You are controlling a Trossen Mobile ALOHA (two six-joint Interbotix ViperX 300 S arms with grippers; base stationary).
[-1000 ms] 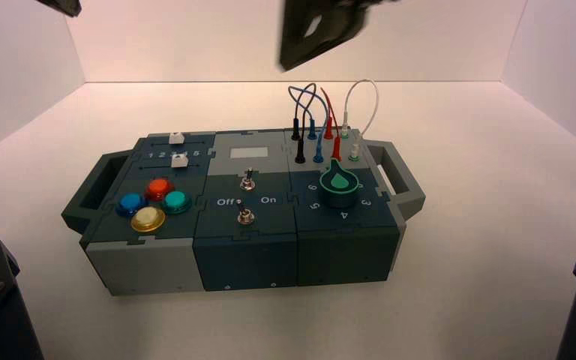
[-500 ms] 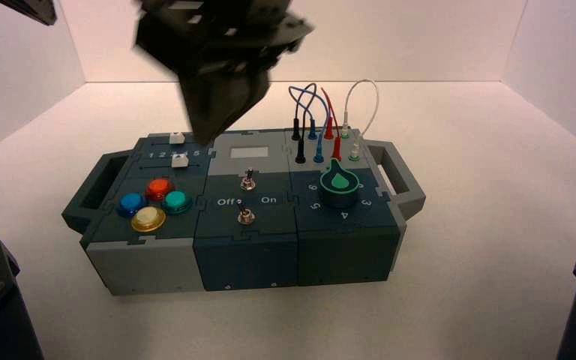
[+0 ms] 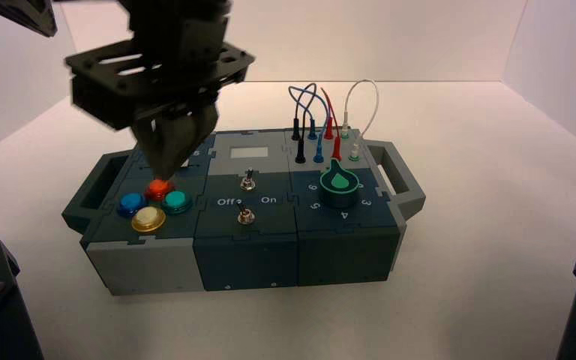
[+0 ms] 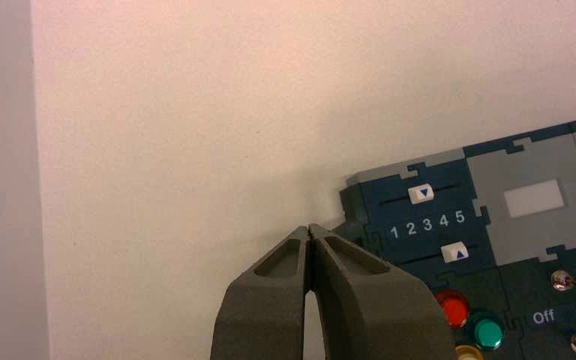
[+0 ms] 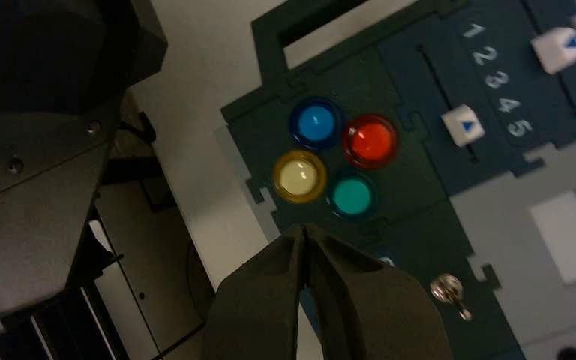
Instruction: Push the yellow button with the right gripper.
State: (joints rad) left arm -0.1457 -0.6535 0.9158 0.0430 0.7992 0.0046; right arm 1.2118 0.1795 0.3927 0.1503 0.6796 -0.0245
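Right gripper [image 3: 166, 161] hangs over the left end of the box [image 3: 247, 255], fingers pressed together to a point; in the high view the tip sits above the orange-red button [image 3: 157, 187], not on the yellow button [image 3: 148, 218]; contact with anything can't be confirmed. Yellow button is the nearest of the four-button cluster, front-left of the box, beside the blue button [image 3: 130, 203] and teal button [image 3: 175, 200]; right wrist view shows it uncovered [image 5: 299, 176]. Left gripper [image 4: 311, 234] is off the box's left end over the white floor, fingers together, holding nothing.
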